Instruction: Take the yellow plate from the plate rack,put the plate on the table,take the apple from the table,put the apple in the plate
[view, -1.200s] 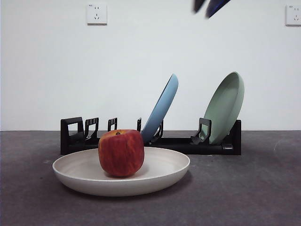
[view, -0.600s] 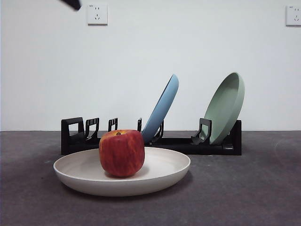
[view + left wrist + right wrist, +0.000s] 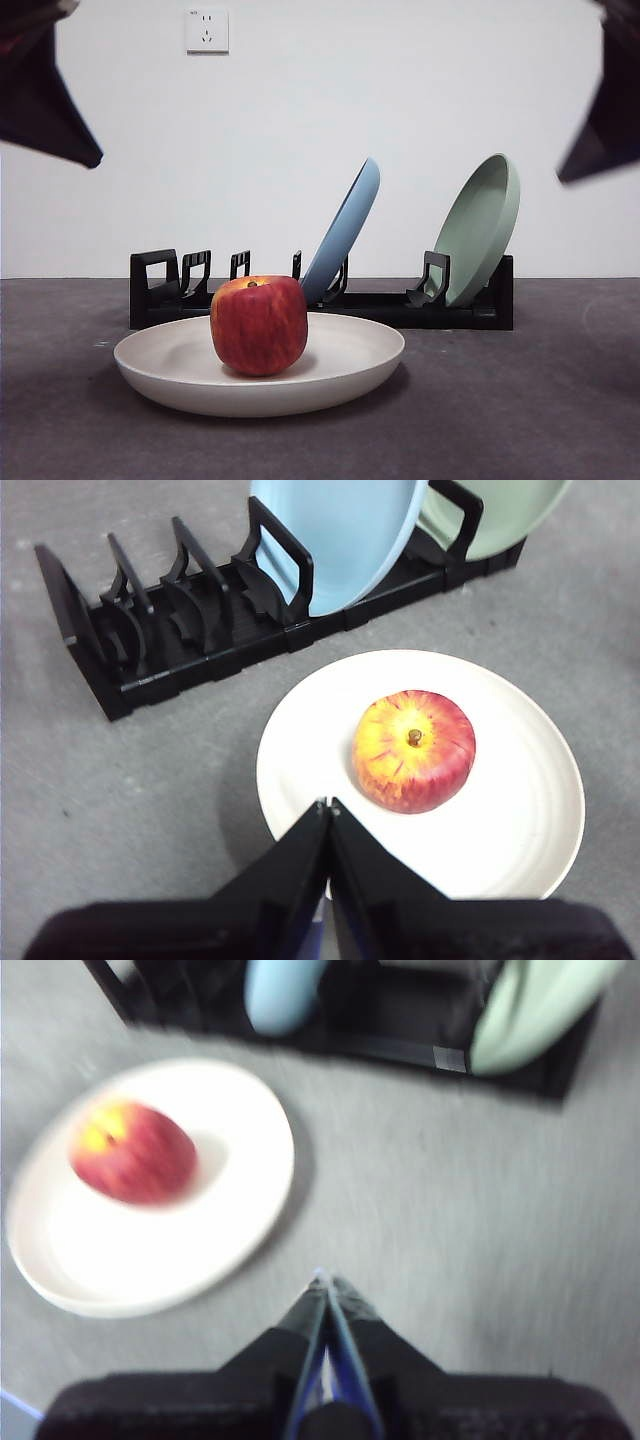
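Observation:
The red apple (image 3: 259,325) sits in the cream yellow plate (image 3: 340,372), which lies flat on the dark grey table (image 3: 520,400) in front of the black plate rack (image 3: 160,290). In the left wrist view the apple (image 3: 414,750) rests in the plate (image 3: 520,820) beside the rack (image 3: 150,650); my left gripper (image 3: 327,805) is shut and empty, above the plate's edge. In the blurred right wrist view my right gripper (image 3: 322,1280) is shut and empty over bare table, beside the plate (image 3: 230,1210) with the apple (image 3: 132,1152).
A light blue plate (image 3: 345,230) and a pale green plate (image 3: 480,230) lean in the rack. Dark arm parts show at the top left corner (image 3: 40,100) and top right corner (image 3: 610,110) of the front view. Wall sockets are on the white wall.
Dark arm parts have come into the front view's top corners, large at both sides. The apple, plate and rack have not moved.

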You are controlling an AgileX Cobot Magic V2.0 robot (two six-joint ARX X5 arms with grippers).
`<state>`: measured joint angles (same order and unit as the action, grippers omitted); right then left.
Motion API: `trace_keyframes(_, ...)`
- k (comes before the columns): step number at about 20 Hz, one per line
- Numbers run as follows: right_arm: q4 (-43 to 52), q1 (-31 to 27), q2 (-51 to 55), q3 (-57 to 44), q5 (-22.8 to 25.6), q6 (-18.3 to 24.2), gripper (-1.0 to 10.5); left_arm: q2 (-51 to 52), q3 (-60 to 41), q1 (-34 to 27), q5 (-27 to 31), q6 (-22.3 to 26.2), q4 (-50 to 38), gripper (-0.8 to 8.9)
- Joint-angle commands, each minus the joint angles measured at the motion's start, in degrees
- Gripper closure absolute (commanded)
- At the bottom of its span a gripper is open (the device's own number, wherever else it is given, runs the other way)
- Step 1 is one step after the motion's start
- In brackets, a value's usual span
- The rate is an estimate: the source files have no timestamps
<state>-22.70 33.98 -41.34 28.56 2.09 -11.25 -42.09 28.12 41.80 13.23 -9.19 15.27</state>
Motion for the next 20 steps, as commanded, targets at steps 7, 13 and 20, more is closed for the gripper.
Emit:
trace_keyframes(7,1.20,0.92,0.96,-2.19,2.75,-2.36,9.5,1.84,-1.79,0.09,-0.13,-2.29,1.36,8.17)
trace_keyframes(13,1.20,0.92,0.96,-2.19,2.78,-2.36,9.5,1.84,-1.79,0.09,0.07,-2.29,1.33,8.17)
trace_keyframes(20,1.20,0.92,0.96,-2.19,2.75,-2.36,9.5,13.62,-1.79,-3.72,-0.02,-1.25,3.23,8.17)
